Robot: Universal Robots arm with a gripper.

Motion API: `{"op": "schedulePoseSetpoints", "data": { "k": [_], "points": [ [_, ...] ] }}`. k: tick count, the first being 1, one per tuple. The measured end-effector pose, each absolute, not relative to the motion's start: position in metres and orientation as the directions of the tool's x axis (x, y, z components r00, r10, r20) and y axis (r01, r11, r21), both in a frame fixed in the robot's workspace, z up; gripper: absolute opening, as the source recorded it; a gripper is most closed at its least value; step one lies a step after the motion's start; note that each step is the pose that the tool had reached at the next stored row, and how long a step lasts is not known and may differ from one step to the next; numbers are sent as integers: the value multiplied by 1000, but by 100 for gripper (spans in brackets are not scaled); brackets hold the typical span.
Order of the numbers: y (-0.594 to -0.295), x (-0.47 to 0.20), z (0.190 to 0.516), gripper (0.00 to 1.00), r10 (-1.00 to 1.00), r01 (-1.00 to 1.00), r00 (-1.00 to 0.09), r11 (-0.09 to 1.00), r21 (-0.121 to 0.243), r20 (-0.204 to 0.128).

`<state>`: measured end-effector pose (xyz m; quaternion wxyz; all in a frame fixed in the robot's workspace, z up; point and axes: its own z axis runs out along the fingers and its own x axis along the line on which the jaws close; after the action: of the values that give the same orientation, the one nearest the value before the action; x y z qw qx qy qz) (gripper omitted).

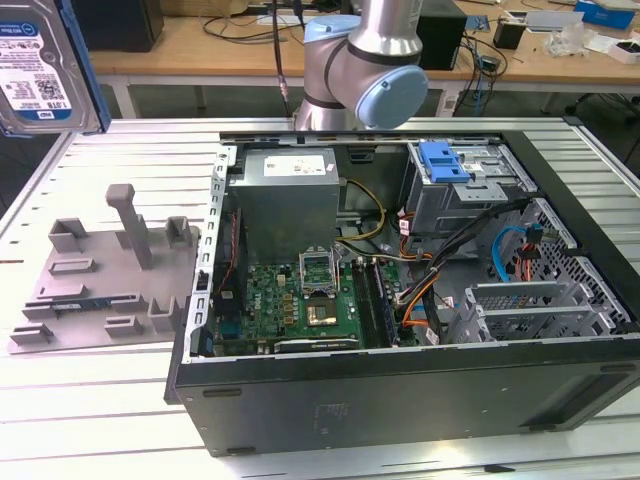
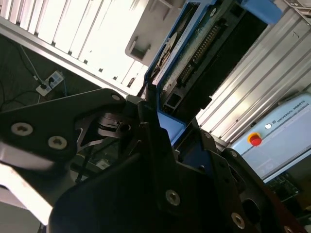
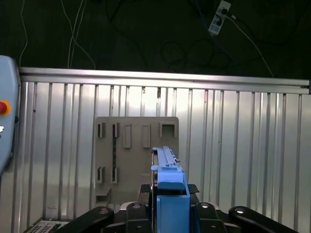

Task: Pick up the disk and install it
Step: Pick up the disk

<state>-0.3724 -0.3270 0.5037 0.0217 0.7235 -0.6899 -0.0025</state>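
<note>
The disk [image 1: 40, 65], silver with a white-and-blue label and a blue carrier frame, hangs high at the exterior view's upper left, above the grey fixture plate [image 1: 110, 270]. In the first wrist view the disk [image 3: 167, 187] stands edge-on between the black fingers of my gripper [image 3: 167, 216], which is shut on its blue frame. The second wrist view shows the same grip from the other side: the disk [image 2: 194, 53] with its connector edge showing, clamped in the gripper [image 2: 160, 131]. The fixture plate [image 3: 136, 155] lies well below it.
An open computer case [image 1: 230, 400] lies on the slatted aluminium table [image 1: 100, 420], to the exterior view's right of the fixture. Inside it are a grey power-supply box [image 1: 285, 195], a motherboard [image 1: 300, 305], cables, and a drive cage with a blue latch [image 1: 445, 160]. The arm's base [image 1: 360, 70] stands behind the case.
</note>
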Motion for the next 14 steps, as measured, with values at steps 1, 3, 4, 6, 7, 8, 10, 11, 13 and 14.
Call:
{"op": "schedulePoseSetpoints", "data": {
  "k": [1,3,4,6,7,8,10,11,13,14],
  "points": [
    [-329,-369,504,37,-998,-998,48,-47,35,26],
    [-332,-362,504,37,-998,-998,48,-47,35,26],
    [-333,-358,504,37,-998,-998,48,-47,35,26],
    [-335,-350,504,37,-998,-998,48,-47,35,26],
    [-336,-346,504,37,-998,-998,48,-47,35,26],
    [-338,-340,504,37,-998,-998,48,-47,35,26],
    [-340,-332,504,37,-998,-998,48,-47,35,26],
    [-342,-327,504,37,-998,-998,48,-47,35,26],
    [-345,-317,504,37,-998,-998,48,-47,35,26],
    [-346,-314,504,37,-998,-998,48,-47,35,26]
  ]
}}
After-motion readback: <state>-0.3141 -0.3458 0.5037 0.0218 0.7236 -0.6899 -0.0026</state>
